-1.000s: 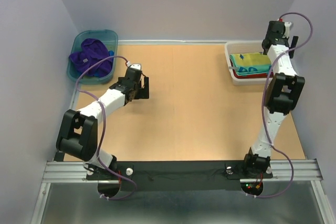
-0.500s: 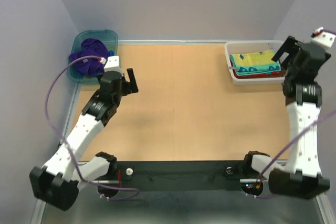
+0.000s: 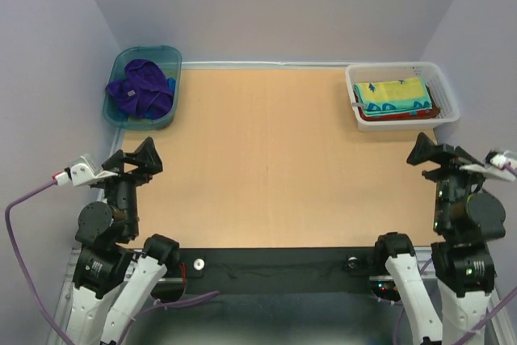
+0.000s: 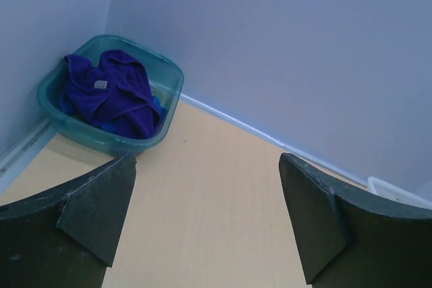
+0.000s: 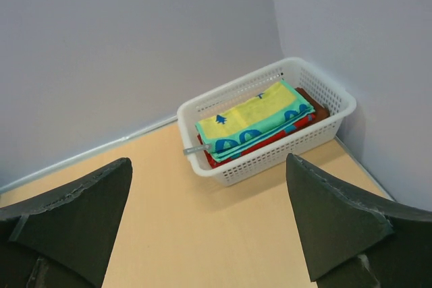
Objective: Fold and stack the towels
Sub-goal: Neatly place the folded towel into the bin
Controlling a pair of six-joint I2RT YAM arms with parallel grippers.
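Note:
A crumpled purple towel (image 3: pixel 140 90) lies in the teal tub (image 3: pixel 166 56) at the far left; in the left wrist view the purple towel (image 4: pixel 108 92) fills that tub (image 4: pixel 172 92). Folded towels sit stacked in the white mesh basket (image 3: pixel 443 90) at the far right: a teal-and-yellow towel (image 3: pixel 393 94) on top, a red one (image 5: pixel 270 145) under the teal-and-yellow towel (image 5: pixel 253 114). My left gripper (image 3: pixel 133 159) hovers open and empty at the near left. Likewise open and empty, my right gripper (image 3: pixel 440 155) hangs at the near right.
The tan tabletop (image 3: pixel 275 159) lies between tub and basket. Grey walls close the back and both sides. A black bar (image 3: pixel 275 268) with the arm bases runs along the near edge. The basket's rim (image 4: pixel 398 192) peeks into the left wrist view.
Both arms have moved: the left up and toward the left wall, the right back toward the near edge, away from the basket. Both grippers stayed open and empty.

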